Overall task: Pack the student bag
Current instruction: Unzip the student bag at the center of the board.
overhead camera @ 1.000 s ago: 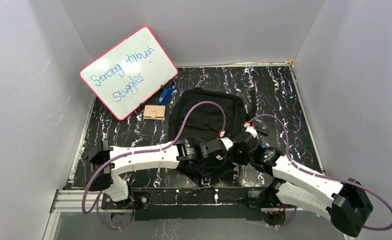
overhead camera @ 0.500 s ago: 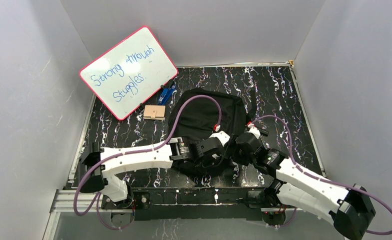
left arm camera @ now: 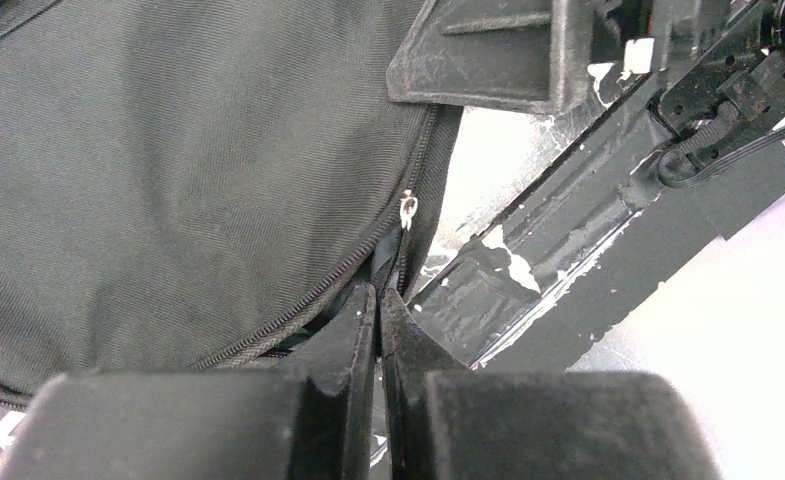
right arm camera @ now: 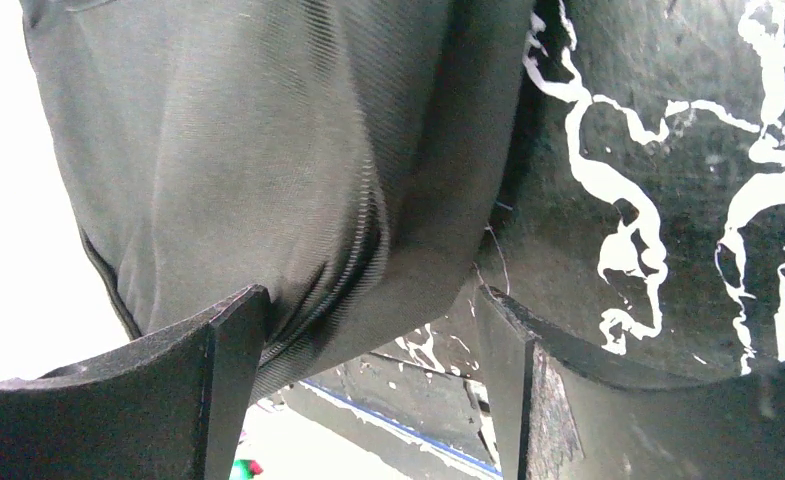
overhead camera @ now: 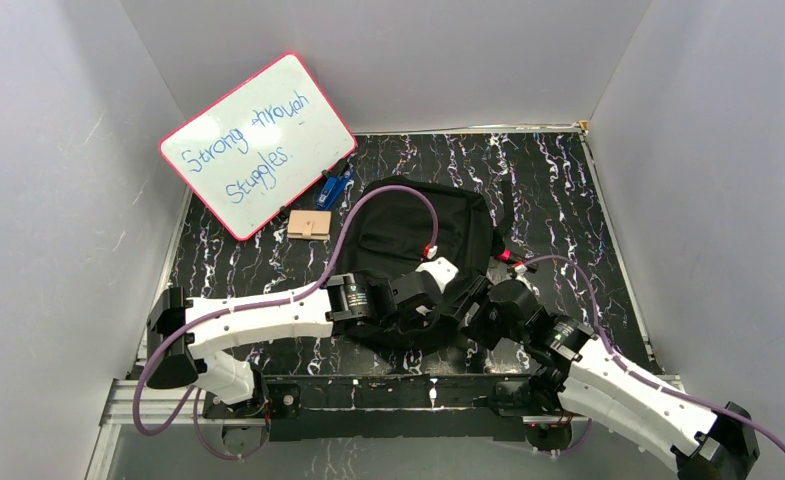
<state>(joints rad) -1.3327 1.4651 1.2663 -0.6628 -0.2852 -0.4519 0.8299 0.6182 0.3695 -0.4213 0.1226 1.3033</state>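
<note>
Bright even light, blown-out wrist-view backgrounds

1. Robotics lab test cell: plain pale walls (overhead camera: 58, 220) box in a black, white-veined tabletop (overhead camera: 558, 190) on three sides.
2. The left arm (overhead camera: 258, 315) and right arm (overhead camera: 628, 385), white and black, are bolted to an aluminium rail (overhead camera: 128, 400) at the near edge, with purple cables (overhead camera: 334, 250) looping off them.
3. A pink-rimmed whiteboard (overhead camera: 258, 140), hand-lettered "Strong through Struggles", leans against the left wall.
</note>
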